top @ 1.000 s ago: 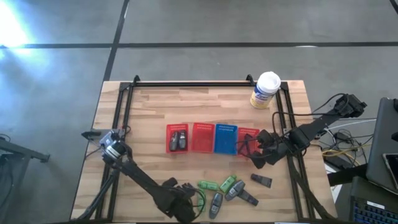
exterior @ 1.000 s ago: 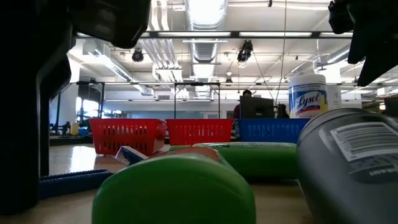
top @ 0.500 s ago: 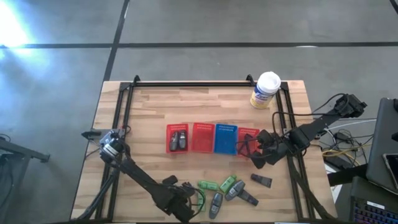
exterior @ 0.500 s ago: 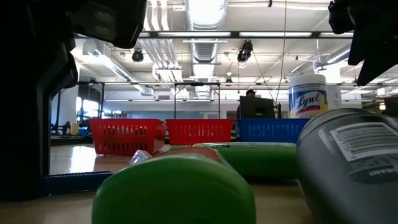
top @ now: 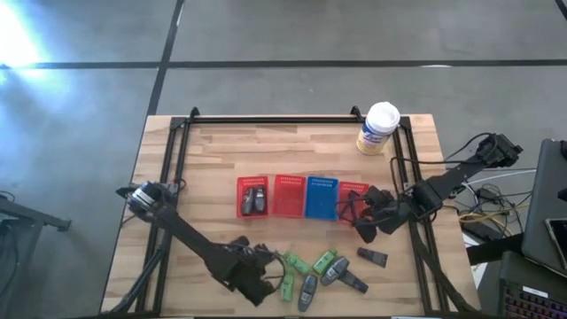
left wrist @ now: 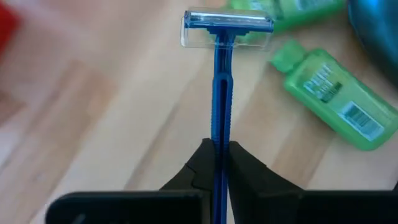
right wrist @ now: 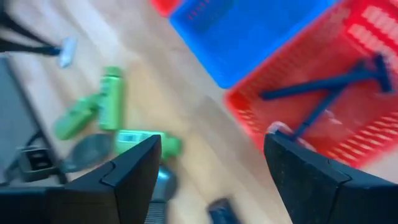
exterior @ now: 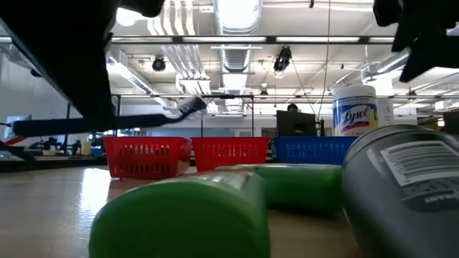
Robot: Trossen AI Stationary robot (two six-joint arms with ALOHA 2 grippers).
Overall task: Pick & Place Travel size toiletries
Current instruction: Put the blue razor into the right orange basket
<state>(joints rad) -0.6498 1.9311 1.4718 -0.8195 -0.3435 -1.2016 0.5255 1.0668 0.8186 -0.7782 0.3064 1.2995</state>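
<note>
My left gripper (left wrist: 221, 146) is shut on a blue razor (left wrist: 222, 81) with a clear cap over its head, near the table's near edge (top: 264, 268). Green packs (top: 297, 264), grey oval tubes (top: 307, 288) and slim black pieces (top: 372, 257) lie flat on the wood beside it. Two more grey tubes lie in the leftmost red basket (top: 252, 197). My right gripper (right wrist: 212, 137) is open and hovers over the rightmost red basket (top: 354, 202), which holds blue razors (right wrist: 329, 87). My left gripper pinches the razor's handle (left wrist: 219, 134) between its two fingers, which lie along the handle. The capped head (left wrist: 227, 28) points away from the fingers. In the low view the razor (exterior: 192, 106) is level and lifted clear of the table.
Four mesh baskets stand in a row mid-table: red, red (top: 290, 195), blue (top: 322, 197), red. A white-lidded yellow canister (top: 378, 128) stands at the far right corner. A black frame (top: 266, 120) runs around the table. Bare wood lies on the far and left sides.
My left gripper has risen and drawn slightly toward the far side. The blue razor, which lay on the table a second ago, is now lifted clear and held level. One green pack near it has shifted.
</note>
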